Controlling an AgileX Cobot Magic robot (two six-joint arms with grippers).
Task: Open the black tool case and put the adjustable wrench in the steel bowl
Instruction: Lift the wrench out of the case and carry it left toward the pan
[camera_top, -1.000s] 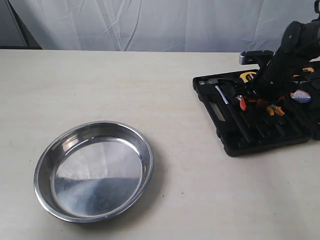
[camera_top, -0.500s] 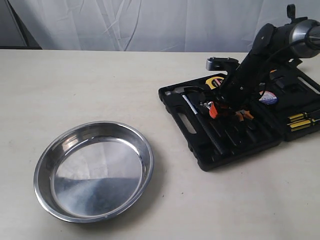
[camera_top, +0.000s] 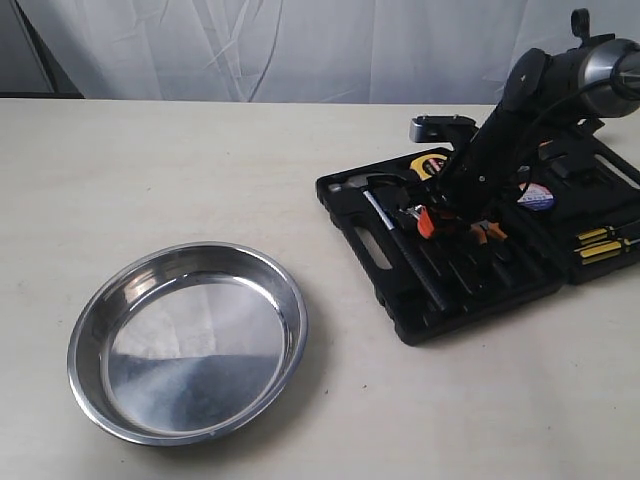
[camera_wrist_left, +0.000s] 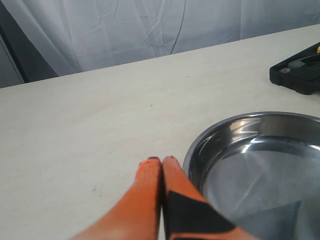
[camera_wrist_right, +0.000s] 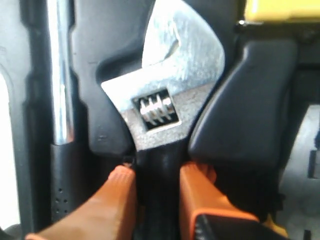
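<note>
The black tool case (camera_top: 440, 312) lies open on the table at the right, tools set in its tray. My right gripper (camera_top: 424, 214) reaches down into the tray. In the right wrist view the right gripper (camera_wrist_right: 157, 172) is shut on the black handle of the adjustable wrench (camera_wrist_right: 170, 90), just below its silver jaw head, and the wrench still sits in its moulded recess. The steel bowl (camera_top: 290, 320) rests at the front left, holding nothing. My left gripper (camera_wrist_left: 161, 161) is shut on nothing, well above the table beside the bowl's rim (camera_wrist_left: 200, 145). The exterior view does not show it.
A hammer (camera_top: 400, 245) with a chrome shaft (camera_wrist_right: 60, 75) lies next to the wrench. Orange-handled pliers (camera_top: 488, 230), a yellow tape measure (camera_top: 430, 163) and yellow-handled screwdrivers (camera_top: 600, 245) fill the case. A white curtain hangs behind the table.
The case has slid to the left, towards the bowl, with my right gripper down in it; the lid half has come into view. Over the last half second almost nothing moved.
</note>
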